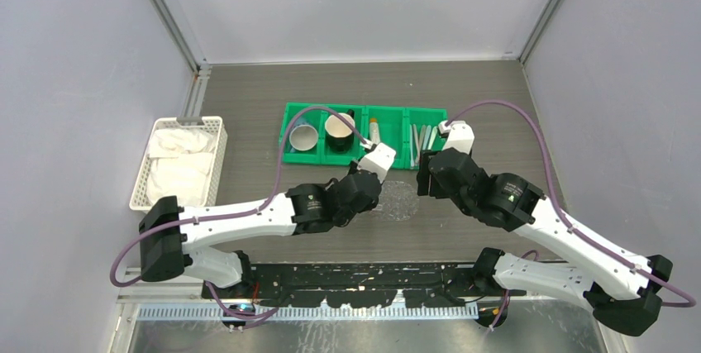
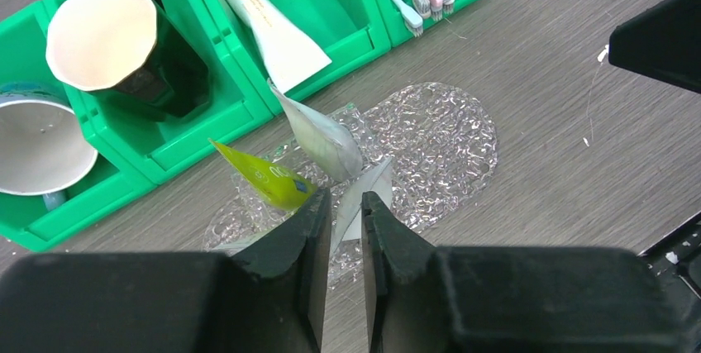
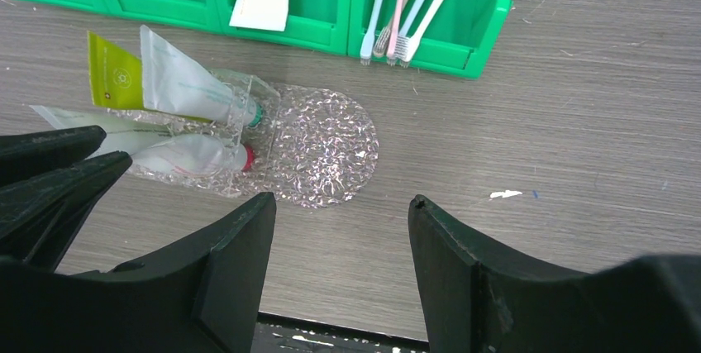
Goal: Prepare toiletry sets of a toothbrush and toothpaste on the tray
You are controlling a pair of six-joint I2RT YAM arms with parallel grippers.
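**Right gripper** (image 3: 340,202): jaws wide apart and empty, hovering over bare table just beside the near edge of the tray.

**Left gripper** (image 2: 347,198): jaws slightly open and opening, at the flat tail of a white tube (image 2: 362,190). The tube's capped end points across the tray. Whether it rests on the tray or hangs just above it cannot be told.

**Tray** (image 2: 446,134): clear, pebbled oval on the table in front of the bin. One end is crowded and the other is bare.

**Yellow-green tube** (image 2: 269,178) and **grey tube** (image 2: 324,140): both on the crowded end, side by side, tails tilted up, touching or nearly touching the white tube.

**Bin** (image 2: 178,145): green, four compartments, beyond the tray.

- **Two mugs** (image 2: 124,39), one in each of two compartments.
- **A large toothpaste** (image 2: 277,39) in the next.
- **Toothbrushes** (image 3: 401,14) in the last.

**Step in hand**: this looks like setting a paste tube down on the tray. No toothbrush is visible on the tray.

**Next move**: probably to draw back from the tube without disturbing its neighbours. The free right gripper is nearest the brush compartment. It would need to close on one slim handle among several lying close together.
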